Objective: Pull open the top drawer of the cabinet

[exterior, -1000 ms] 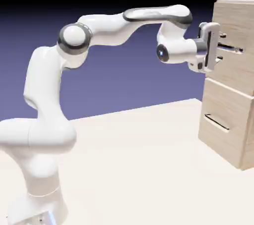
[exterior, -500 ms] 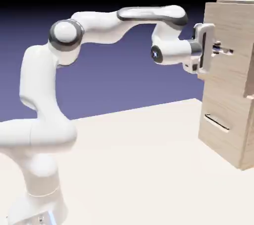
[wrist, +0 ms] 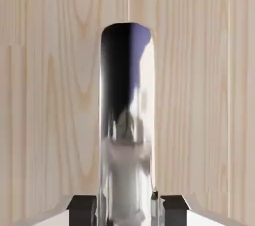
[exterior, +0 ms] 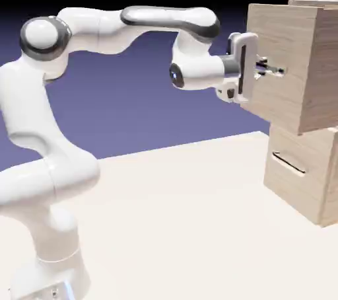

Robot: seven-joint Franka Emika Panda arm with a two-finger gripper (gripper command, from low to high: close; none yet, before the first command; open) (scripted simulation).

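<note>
top drawer part out, gripper clamped on its bar handle

the gripper (exterior: 263, 69) is closed tight on the bar handle (wrist: 126, 120) of the top drawer (exterior: 290, 61); in the hand view the shiny bar fills the middle and runs between the two grey fingertips (wrist: 82, 209), w/ pale wood grain behind it. no gap shows either side of the bar, so i judge it a firm pinch.

where it is: the top drawer sits in the upper half of the cabinet (exterior: 330, 173), at the exterior view's right, and its front stands well out past the lower drawer (exterior: 297, 166) below, toward the arm. so it's already partly open; how much travel is left i can't tell, as the cabinet body is cut off by the frame edge.

handling, as a guess: rigid wood box on slides, prob. moderate weight, not fragile. it should only move straight out along its rails, so the pull wants to stay level and square to the front. the bar is thin, smooth metal, likely slippery; the hold looks to be near its middle, which is the right spot and should stop the drawer skewing.

count:
- cabinet: 1
- drawers: 2 (top, lower)
- bar handles: 2, one per drawer; lower handle (exterior: 288, 163) untouched
- arm: 1, gripper: 1, fingertips seen: 2
</note>
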